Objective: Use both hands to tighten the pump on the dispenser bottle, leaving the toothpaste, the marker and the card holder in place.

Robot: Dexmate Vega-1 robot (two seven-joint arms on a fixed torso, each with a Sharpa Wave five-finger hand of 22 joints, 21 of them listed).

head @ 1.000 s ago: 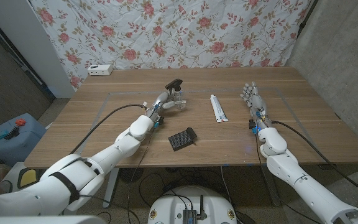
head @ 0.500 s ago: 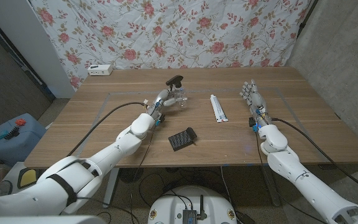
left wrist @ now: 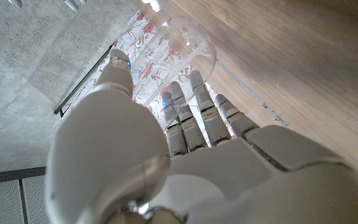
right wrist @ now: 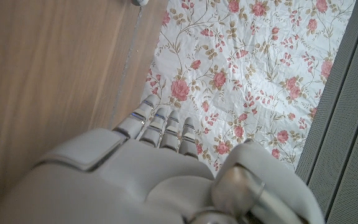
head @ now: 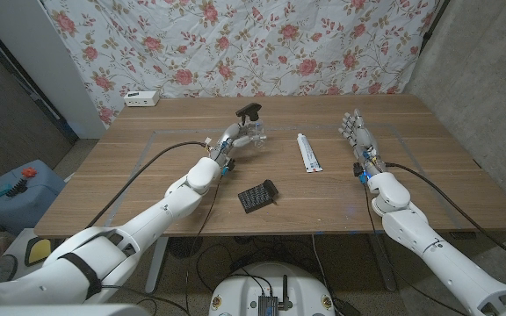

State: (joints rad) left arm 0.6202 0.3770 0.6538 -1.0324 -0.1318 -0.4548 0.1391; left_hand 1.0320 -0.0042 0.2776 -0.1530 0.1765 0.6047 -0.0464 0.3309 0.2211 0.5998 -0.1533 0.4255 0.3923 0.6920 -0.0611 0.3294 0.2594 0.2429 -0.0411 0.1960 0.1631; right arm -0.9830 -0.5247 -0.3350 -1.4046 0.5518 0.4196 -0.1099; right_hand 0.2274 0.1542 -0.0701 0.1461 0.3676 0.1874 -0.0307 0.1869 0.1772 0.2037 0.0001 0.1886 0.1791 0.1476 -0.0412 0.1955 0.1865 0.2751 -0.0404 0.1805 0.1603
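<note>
The clear body of the dispenser bottle [head: 255, 134] is hard to make out against the wood in the head view, where only its black pump [head: 249, 111] stands out plainly; in the left wrist view the bottle [left wrist: 188, 50] shows as a faint glassy curve beyond the fingertips, its top hidden behind the thumb. The left hand [head: 232, 140] is wrapped around the bottle from its near side, lifted at the far-middle of the wooden surface [head: 148, 189], though the exact contact of the fingers is hidden by the hand's own back. The right hand [head: 359, 140] stands well apart on the right side of the surface, fingers straight and spread, holding nothing; in the right wrist view the right hand [right wrist: 160, 162] fills the lower frame with its fingertips toward the wall. One white toothpaste tube [head: 307, 154] lies between the two hands, and one dark card holder [head: 257, 196] lies nearer the front edge, below the bottle. Any marker is too small or hidden to be picked out. A white box [head: 142, 98] sits at the far left corner of the surface. A rose-patterned sheet [head: 279, 44] hangs behind, with a grey concrete wall [head: 490, 79] at right and a blue container [head: 11, 195] on the floor at left.
</note>
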